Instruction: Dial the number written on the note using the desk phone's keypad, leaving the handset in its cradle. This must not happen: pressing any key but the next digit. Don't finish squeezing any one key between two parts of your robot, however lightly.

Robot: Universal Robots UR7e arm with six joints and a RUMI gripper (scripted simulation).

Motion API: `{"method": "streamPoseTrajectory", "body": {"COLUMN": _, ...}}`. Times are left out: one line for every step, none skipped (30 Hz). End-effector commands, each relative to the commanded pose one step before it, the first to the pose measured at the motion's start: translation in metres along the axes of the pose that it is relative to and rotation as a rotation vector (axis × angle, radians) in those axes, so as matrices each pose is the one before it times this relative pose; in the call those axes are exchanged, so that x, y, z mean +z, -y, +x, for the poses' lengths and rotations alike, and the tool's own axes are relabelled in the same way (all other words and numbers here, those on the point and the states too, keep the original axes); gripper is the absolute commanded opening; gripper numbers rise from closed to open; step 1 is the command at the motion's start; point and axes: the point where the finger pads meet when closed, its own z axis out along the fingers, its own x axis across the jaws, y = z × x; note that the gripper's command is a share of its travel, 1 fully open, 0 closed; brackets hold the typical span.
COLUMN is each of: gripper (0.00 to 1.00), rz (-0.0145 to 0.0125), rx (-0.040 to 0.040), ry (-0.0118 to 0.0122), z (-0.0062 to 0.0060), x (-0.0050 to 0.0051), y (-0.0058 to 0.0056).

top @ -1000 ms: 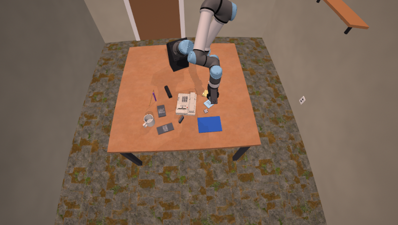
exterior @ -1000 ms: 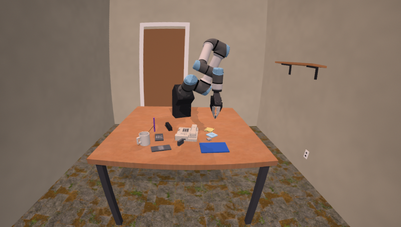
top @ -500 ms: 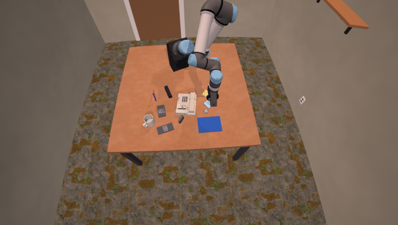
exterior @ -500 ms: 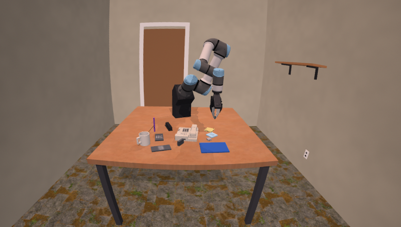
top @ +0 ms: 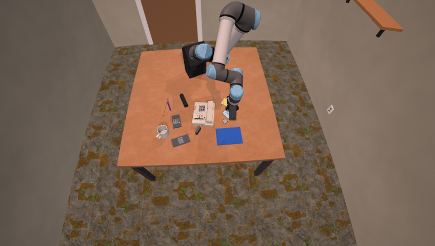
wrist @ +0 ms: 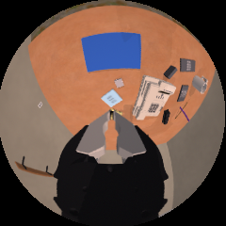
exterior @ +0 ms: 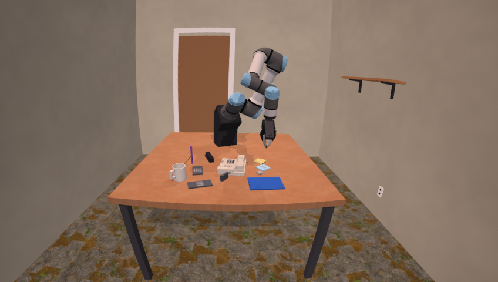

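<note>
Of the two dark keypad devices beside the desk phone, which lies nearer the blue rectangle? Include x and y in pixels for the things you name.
The dark keypad device [top: 180,140] [exterior: 199,184] [wrist: 187,65] nearer the table's front edge; the other sits farther back, beside the phone's keypad side.

The arm's wrist [top: 236,92] [exterior: 271,93] shifted toward the table's front edge; the gripper [top: 233,117] [exterior: 266,146] [wrist: 111,110] advanced slightly with it.
</note>
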Motion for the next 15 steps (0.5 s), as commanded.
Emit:
{"method": "streamPoseTrajectory", "body": {"gripper": 0.0, "rz": -0.07434, "rx": 0.01026, "ry": 0.0051, "z": 0.00033, "x": -0.00008, "y": -0.00017}}
{"method": "streamPoseTrajectory", "body": {"gripper": 0.0, "rz": -0.01579, "rx": 0.00264, "ry": 0.00121, "z": 0.00003, "x": -0.00008, "y": -0.00026}}
{"method": "streamPoseTrajectory", "body": {"gripper": 0.0, "rz": -0.01598, "rx": 0.00267, "ry": 0.00129, "z": 0.00001, "x": -0.00012, "y": -0.00029}}
{"method": "streamPoseTrajectory", "body": {"gripper": 0.0, "rz": -0.01615, "rx": 0.0027, "ry": 0.00138, "z": -0.00001, "x": -0.00016, "y": -0.00033}}
{"method": "streamPoseTrajectory", "body": {"gripper": 0.0, "rz": -0.01631, "rx": 0.00273, "ry": 0.00147, "z": -0.00003, "x": -0.00019, "y": -0.00037}}
{"method": "streamPoseTrajectory", "body": {"gripper": 0.0, "rz": -0.01645, "rx": 0.00275, "ry": 0.00156, "z": -0.00005, "x": -0.00023, "y": -0.0004}}
{"method": "streamPoseTrajectory", "body": {"gripper": 0.0, "rz": -0.01657, "rx": 0.00277, "ry": 0.00165, "z": -0.00007, "x": -0.00026, "y": -0.00044}}
{"method": "streamPoseTrajectory", "body": {"gripper": 0.0, "rz": -0.01669, "rx": 0.00278, "ry": 0.00174, "z": -0.00009, "x": -0.0003, "y": -0.00048}}
{"method": "streamPoseTrajectory", "body": {"gripper": 0.0, "rz": -0.01678, "rx": 0.0028, "ry": 0.00183, "z": -0.00011, "x": -0.00034, "y": -0.00052}}
{"method": "streamPoseTrajectory", "body": {"gripper": 0.0, "rz": -0.01686, "rx": 0.00281, "ry": 0.00192, "z": -0.00013, "x": -0.00037, "y": -0.00056}}
{"method": "streamPoseTrajectory", "body": {"gripper": 0.0, "rz": -0.01692, "rx": 0.00282, "ry": 0.002, "z": -0.00016, "x": -0.00041, "y": -0.0006}}
{"method": "streamPoseTrajectory", "body": {"gripper": 0.0, "rz": -0.01697, "rx": 0.00282, "ry": 0.00209, "z": -0.00018, "x": -0.00044, "y": -0.00064}}
{"method": "streamPoseTrajectory", "body": {"gripper": 0.0, "rz": -0.017, "rx": 0.00283, "ry": 0.00218, "z": -0.0002, "x": -0.00047, "y": -0.00068}}
{"method": "streamPoseTrajectory", "body": {"gripper": 0.0, "rz": 0.0, "rx": 0.0, "ry": 0.0, "z": 0.0, "x": 0.0, "y": 0.0}}
{"method": "streamPoseTrajectory", "body": {"gripper": 0.0, "rz": 0.0, "rx": 0.0, "ry": 0.0, "z": 0.0, "x": 0.0, "y": 0.0}}
